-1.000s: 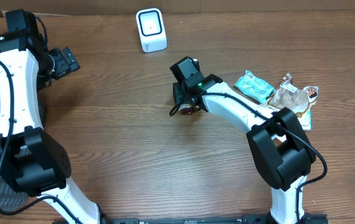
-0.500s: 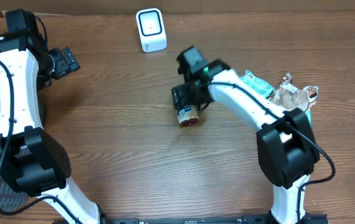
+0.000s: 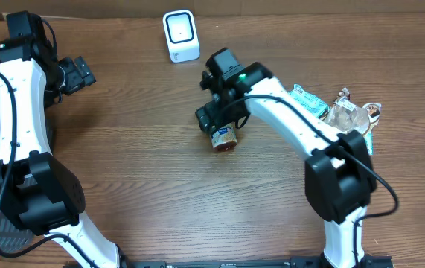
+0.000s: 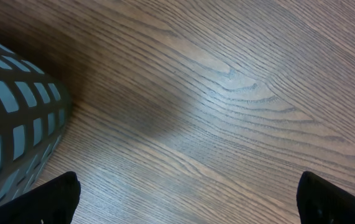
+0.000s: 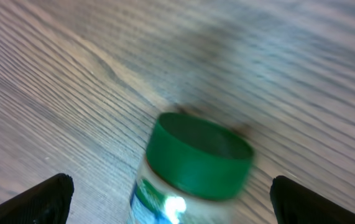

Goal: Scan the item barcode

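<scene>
**Green-lidded jar on the table, right gripper spread wide above it**

The jar is a small one with a green lid and a pale label carrying some blue-green print. Seen from overhead, it lies on the wooden table a little right of centre, below the white scanner that stands near the far edge. Its lid end points up towards the arm and its darker, reddish-brown end points away.

Much of it is hard to read. The right wrist view is blurred, so the label is only a smear with one bright glint, and no barcode can be made out. The bottom edge of that picture cuts off the lower part of the jar. From overhead the black body of the right gripper covers the lid end, and I cannot tell whether it touches the jar there.

In the wrist view the right gripper's two fingertips sit in the bottom corners, as far apart as they go. The jar stands between them with bare wood on either side, so nothing is gripped.

The left gripper is well away at the far left, beside the grey slatted basket. Its jaws are also spread wide, with only table between them.

At the right edge a teal packet and a clear bag lie side by side.
</scene>
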Available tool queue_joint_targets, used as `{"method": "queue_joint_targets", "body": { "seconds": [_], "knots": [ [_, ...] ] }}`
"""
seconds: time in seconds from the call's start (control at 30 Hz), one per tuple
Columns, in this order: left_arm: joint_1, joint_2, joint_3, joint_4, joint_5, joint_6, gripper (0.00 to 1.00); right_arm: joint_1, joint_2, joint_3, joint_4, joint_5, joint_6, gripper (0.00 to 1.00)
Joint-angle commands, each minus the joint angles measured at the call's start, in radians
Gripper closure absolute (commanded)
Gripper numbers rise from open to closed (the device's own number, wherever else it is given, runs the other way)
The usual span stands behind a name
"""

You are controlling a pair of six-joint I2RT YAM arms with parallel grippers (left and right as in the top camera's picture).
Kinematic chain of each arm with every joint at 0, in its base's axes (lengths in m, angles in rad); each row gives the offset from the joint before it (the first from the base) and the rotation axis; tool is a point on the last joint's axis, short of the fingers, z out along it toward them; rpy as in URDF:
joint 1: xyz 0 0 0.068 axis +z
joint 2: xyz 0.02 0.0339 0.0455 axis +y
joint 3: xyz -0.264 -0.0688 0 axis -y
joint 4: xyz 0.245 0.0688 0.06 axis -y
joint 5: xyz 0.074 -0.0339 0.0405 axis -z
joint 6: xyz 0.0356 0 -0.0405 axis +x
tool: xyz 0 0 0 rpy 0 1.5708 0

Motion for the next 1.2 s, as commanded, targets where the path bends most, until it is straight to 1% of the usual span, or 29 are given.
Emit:
{"method": "queue_joint_targets", "body": {
  "seconds": [0.0,0.17,0.23,0.37,0.43,0.63,0.7,0.73,0.77,0.8,0.87,0.93,1.1,1.17],
  "knots": [
    [-0.003,0.006,-0.005,0.003,-0.01,-0.003,0.0,0.014,0.069,0.018,0.023,0.002,-0.038,0.0],
    [-0.003,0.006,-0.005,0.003,-0.01,-0.003,0.0,0.013,0.114,0.018,0.049,0.062,-0.035,0.0],
    [-0.003,0.006,-0.005,0.003,-0.01,-0.003,0.0,0.01,0.123,0.018,0.058,0.078,-0.009,0.0],
    [-0.003,0.006,-0.005,0.004,-0.01,-0.003,0.01,0.007,0.124,0.018,0.074,0.08,-0.01,0.0],
    [-0.003,0.006,-0.005,0.004,-0.01,-0.003,0.0,0.007,0.124,0.018,0.086,0.08,-0.024,0.0],
    [-0.003,0.006,-0.005,0.003,-0.01,-0.003,0.01,0.007,0.124,0.018,0.097,0.08,-0.131,0.01],
    [-0.003,0.006,-0.005,0.004,-0.01,-0.003,0.0,0.007,0.124,0.018,0.101,0.08,-0.146,0.06],
    [-0.003,0.006,-0.005,0.003,-0.01,-0.003,0.01,0.006,0.124,0.018,0.102,0.081,-0.149,0.1],
    [-0.003,0.006,-0.005,0.003,-0.01,-0.003,0.0,0.005,0.124,0.018,0.102,0.081,-0.149,0.16],
    [-0.003,0.006,-0.005,0.003,-0.01,-0.003,0.0,0.002,0.124,0.018,0.102,0.081,-0.149,0.25],
    [-0.003,0.006,-0.005,0.003,-0.01,-0.003,0.01,-0.002,0.124,0.018,0.102,0.08,-0.148,0.34],
    [-0.003,0.006,-0.005,0.003,-0.01,-0.003,0.0,-0.005,0.124,0.018,0.103,0.08,-0.148,0.48],
    [-0.003,0.006,-0.005,0.003,-0.01,-0.003,0.0,-0.01,0.124,0.019,0.11,0.08,-0.148,0.68],
    [-0.003,0.006,-0.005,0.003,-0.01,-0.003,0.01,-0.01,0.124,0.024,0.119,0.08,-0.148,0.74]
  ]
}}
